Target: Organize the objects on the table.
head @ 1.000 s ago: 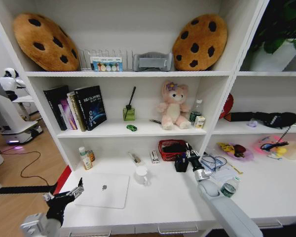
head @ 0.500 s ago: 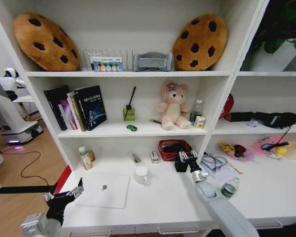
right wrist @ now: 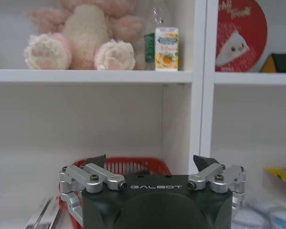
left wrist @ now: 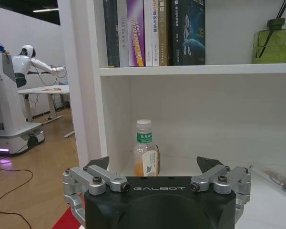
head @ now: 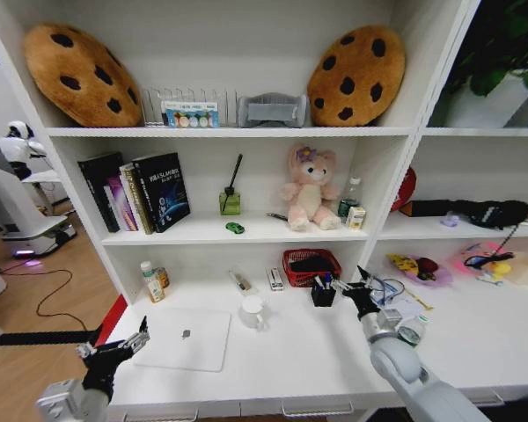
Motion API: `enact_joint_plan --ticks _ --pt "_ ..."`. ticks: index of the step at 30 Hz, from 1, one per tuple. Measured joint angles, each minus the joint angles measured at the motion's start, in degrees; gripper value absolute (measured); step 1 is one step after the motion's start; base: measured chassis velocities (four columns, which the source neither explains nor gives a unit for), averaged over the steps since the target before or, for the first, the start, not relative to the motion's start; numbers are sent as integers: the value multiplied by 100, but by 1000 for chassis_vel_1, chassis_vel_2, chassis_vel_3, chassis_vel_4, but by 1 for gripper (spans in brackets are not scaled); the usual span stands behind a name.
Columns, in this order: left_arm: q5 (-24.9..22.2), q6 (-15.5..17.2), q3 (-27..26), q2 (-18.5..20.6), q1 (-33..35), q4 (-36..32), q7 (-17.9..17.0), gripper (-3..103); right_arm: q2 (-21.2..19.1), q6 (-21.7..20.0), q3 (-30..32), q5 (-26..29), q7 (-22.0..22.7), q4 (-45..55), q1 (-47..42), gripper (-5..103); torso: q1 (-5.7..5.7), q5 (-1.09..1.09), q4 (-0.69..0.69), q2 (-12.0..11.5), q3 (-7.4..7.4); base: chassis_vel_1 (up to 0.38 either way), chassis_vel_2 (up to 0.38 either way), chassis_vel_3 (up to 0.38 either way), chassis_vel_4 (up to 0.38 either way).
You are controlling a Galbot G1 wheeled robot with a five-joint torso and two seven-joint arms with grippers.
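The silver laptop (head: 187, 338) lies shut on the left part of the white table (head: 299, 356). A black pen holder (head: 323, 295) with blue-capped pens stands in front of a red basket (head: 310, 262). My right gripper (head: 350, 283) hangs open just right of the holder, holding nothing. In the right wrist view that gripper (right wrist: 150, 162) faces the red basket (right wrist: 128, 167) with its jaws spread. My left gripper (head: 114, 350) is open off the table's left front corner, and in its own view (left wrist: 152, 164) it faces a small bottle (left wrist: 145, 155). A tiny green toy car (head: 235, 228) sits on the shelf above.
A white cup (head: 253, 311) stands mid-table; two small bottles (head: 151, 283) are at the back left. Cables and a water bottle (head: 409, 332) clutter the right side. The shelf holds books (head: 145, 192), a pink plush toy (head: 309, 187) and a diffuser (head: 231, 200).
My right gripper has drawn back to the right, away from above the black pen holder, and is at about the same height. The left arm has not moved.
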Motion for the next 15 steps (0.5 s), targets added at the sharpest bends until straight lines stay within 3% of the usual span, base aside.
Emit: enact_joint_plan --ticks 4,8,12,15 --pt "0 0 0 0 -1 0 2 100 125 -66 534 -39 30 315 -671 100 0 3 0 0 0 0 0 0 0" --pt "0 0 1 1 0 0 4 100 434 489 1291 -858 -429 377 -1414 100 0 4 0 0 0 0 0 0 0" --pt "0 0 -1 0 0 0 0 100 805 694 1619 -978 -605 582 -1950 100 1 3 0 0 0 0 0 0 0" --pt "0 1 0 0 0 0 1 100 1303 959 1799 -1082 -876 723 -2398 100 0 3 0 0 0 0 0 0 0"
